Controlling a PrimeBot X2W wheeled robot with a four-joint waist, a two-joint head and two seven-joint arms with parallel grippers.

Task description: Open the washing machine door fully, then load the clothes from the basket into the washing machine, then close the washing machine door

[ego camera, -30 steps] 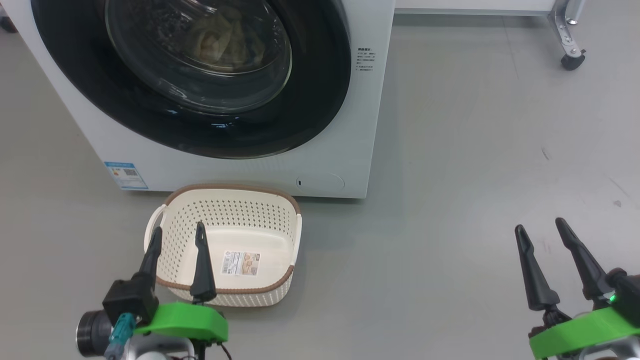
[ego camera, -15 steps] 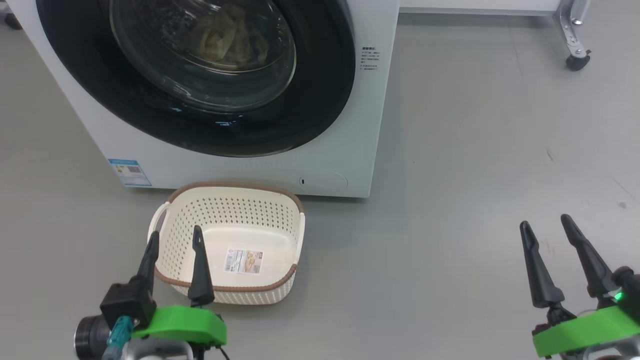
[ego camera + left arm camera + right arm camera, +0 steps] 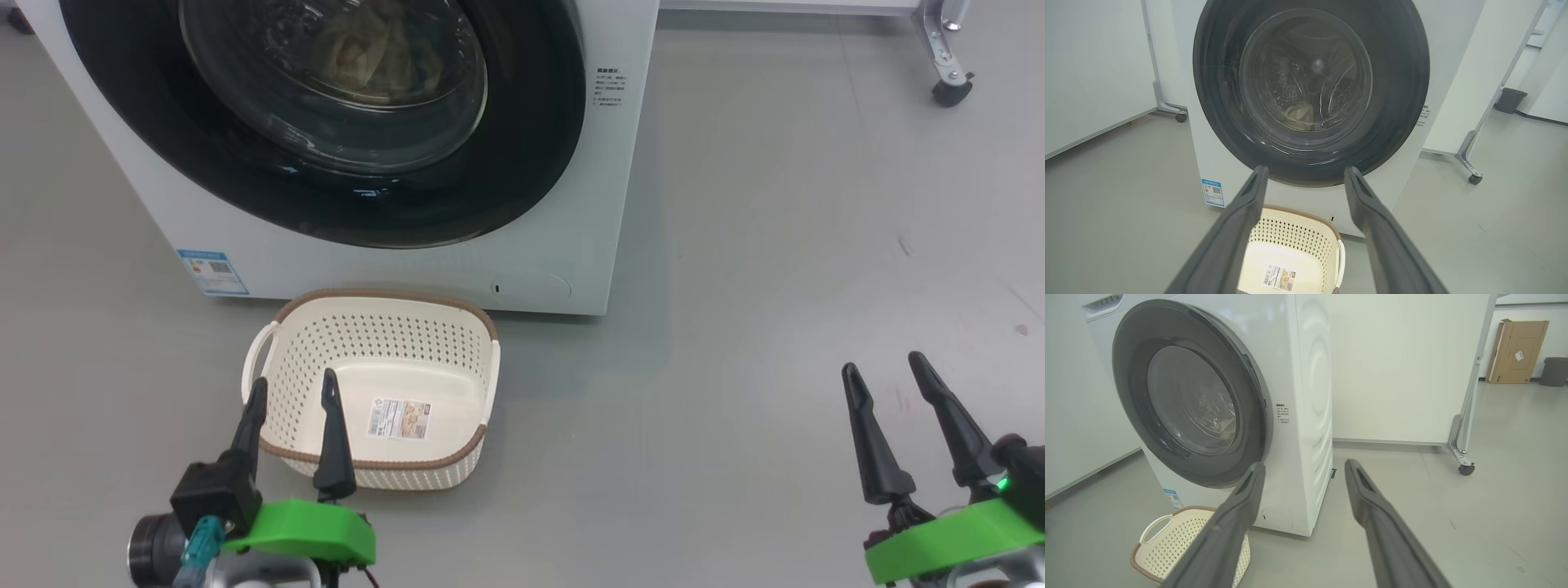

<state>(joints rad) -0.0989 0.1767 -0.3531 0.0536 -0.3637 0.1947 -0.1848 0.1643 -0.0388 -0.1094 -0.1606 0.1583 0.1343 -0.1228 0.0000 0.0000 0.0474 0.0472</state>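
The white washing machine (image 3: 571,204) stands at the top of the head view with its black-framed door (image 3: 522,163) shut flat against the front. Pale cream clothes (image 3: 359,49) lie inside the drum behind the glass (image 3: 1300,112). On the floor in front sits the cream basket (image 3: 457,343), holding nothing but its label sticker. My left gripper (image 3: 292,388) hovers open over the basket's near left corner. My right gripper (image 3: 882,366) is open above bare floor, well right of the machine. The door (image 3: 1147,388) also appears in the right wrist view.
A white panel on a wheeled metal frame (image 3: 951,82) stands behind and right of the machine. A cardboard box (image 3: 1515,351) and a grey bin (image 3: 1553,371) sit far back. Grey floor stretches to the right.
The head camera has shifted slightly, so the machine and basket sit a little higher and further right in the view. Both grippers stay open in much the same places.
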